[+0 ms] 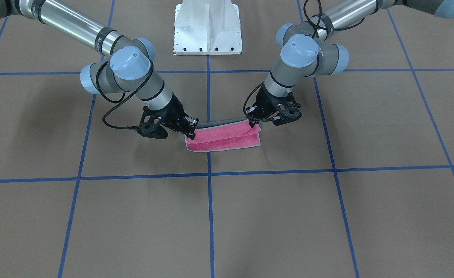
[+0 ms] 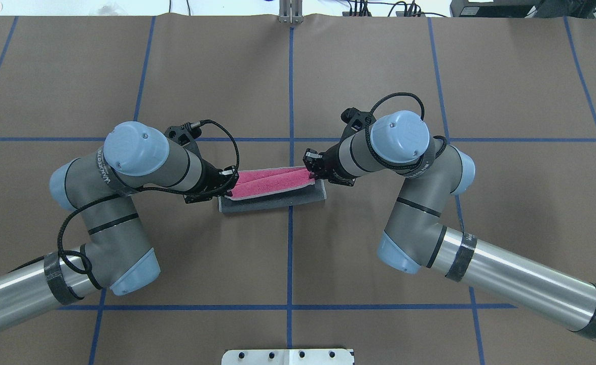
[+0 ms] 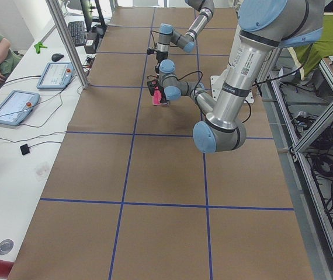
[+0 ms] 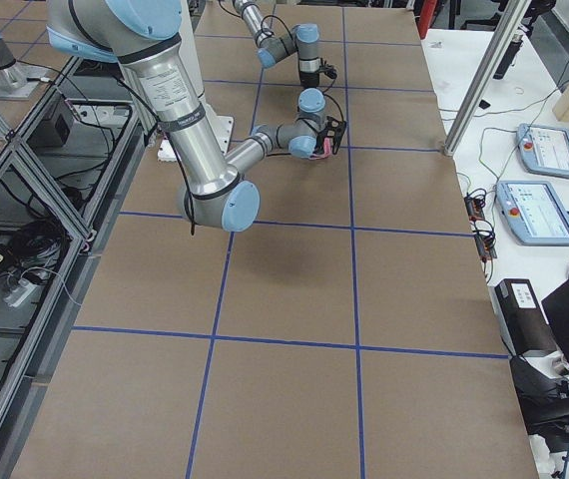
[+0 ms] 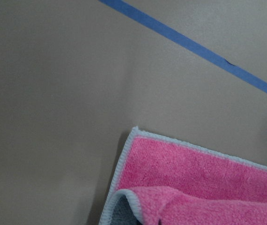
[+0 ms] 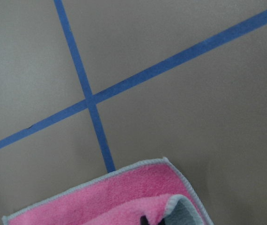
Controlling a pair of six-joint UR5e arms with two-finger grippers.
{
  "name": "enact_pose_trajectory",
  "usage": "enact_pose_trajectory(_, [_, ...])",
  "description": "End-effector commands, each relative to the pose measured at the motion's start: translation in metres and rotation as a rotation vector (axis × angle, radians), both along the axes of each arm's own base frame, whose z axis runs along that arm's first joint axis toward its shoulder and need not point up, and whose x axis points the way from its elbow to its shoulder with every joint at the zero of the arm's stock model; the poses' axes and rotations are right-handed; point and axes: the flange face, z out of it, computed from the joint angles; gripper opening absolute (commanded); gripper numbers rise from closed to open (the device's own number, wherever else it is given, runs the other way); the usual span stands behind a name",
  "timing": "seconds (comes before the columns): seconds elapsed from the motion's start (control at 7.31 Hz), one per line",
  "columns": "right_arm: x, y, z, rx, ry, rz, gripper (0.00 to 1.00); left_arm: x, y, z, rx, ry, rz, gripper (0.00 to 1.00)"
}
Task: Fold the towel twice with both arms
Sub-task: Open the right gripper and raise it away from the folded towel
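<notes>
The towel [image 1: 223, 141] lies across the table's middle blue line, pink face up, with its robot-side edge lifted and rolled over toward the far edge. In the overhead view the towel [image 2: 272, 185] shows a dark grey strip along the robot side. My left gripper [image 2: 229, 185] is shut on the towel's lifted left corner, and it also shows in the front view [image 1: 254, 122]. My right gripper [image 2: 310, 170] is shut on the lifted right corner, and it also shows in the front view [image 1: 191, 129]. The left wrist view shows the towel [image 5: 194, 178] curling over, as does the right wrist view [image 6: 114, 197].
The white pedestal base [image 1: 207, 27] stands at the robot's side of the table. Blue tape lines [image 2: 291, 91] grid the brown table cover. Tablets [image 3: 11, 108] and a seated person are on the side bench beyond the table's edge.
</notes>
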Motion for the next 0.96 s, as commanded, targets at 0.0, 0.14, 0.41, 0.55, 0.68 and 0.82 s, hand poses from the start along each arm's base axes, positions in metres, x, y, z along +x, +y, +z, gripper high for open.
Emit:
enact_pose_trajectory(0.0, [0.0, 0.0, 0.0, 0.0, -0.001, 0.0, 0.0, 0.001, 0.0, 0.0, -0.001, -0.001, 0.001, 0.0])
enact_pose_trajectory(0.14, [0.0, 0.0, -0.001, 0.001, -0.003, -0.001, 0.0, 0.0, 0.001, -0.002, 0.003, 0.004, 0.001, 0.03])
enact_pose_trajectory(0.41, [0.0, 0.0, -0.001, -0.001, -0.004, 0.001, 0.97, 0.001, 0.002, -0.005, 0.009, 0.018, 0.001, 0.99])
enact_pose_trajectory(0.55, [0.001, -0.002, -0.001, -0.006, -0.005, 0.007, 0.98, 0.0, 0.001, -0.005, 0.009, 0.018, 0.0, 1.0])
enact_pose_trajectory(0.68, [0.006, -0.006, -0.002, -0.011, -0.008, 0.015, 0.98, -0.002, -0.001, -0.005, 0.01, 0.019, -0.003, 1.0])
enact_pose_trajectory(0.82, [0.012, -0.012, -0.002, -0.014, -0.01, 0.019, 0.98, -0.004, -0.003, -0.006, 0.011, 0.02, -0.008, 1.0])
